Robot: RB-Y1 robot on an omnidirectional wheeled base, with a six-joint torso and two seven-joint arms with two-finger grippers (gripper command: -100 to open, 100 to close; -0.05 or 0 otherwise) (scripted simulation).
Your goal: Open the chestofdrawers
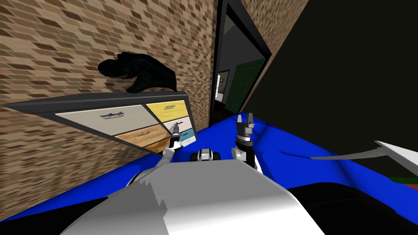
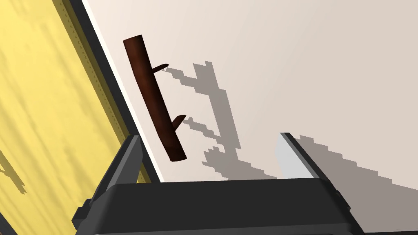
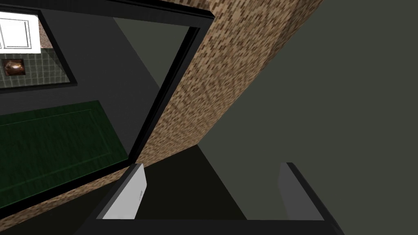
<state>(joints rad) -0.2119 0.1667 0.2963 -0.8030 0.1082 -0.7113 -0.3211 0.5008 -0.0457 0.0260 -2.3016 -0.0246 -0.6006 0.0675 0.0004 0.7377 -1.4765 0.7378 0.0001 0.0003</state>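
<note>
Your left hand (image 2: 209,138) is spread with the dark handle (image 2: 155,98) off-centre; centre it, close, then pull the drawer (image 2: 306,61) straight.

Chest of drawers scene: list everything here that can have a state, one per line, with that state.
Chest of drawers: all drawers look shut.
White drawer: shut.
Handle: not gripped.
Left gripper: open, close to that handle.
Right gripper: open, empty.

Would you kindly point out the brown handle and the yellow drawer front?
brown handle (image 2: 155,98): left wrist view, middle of the bar.
yellow drawer front (image 2: 41,102): left wrist view, bare face of the panel.
</note>
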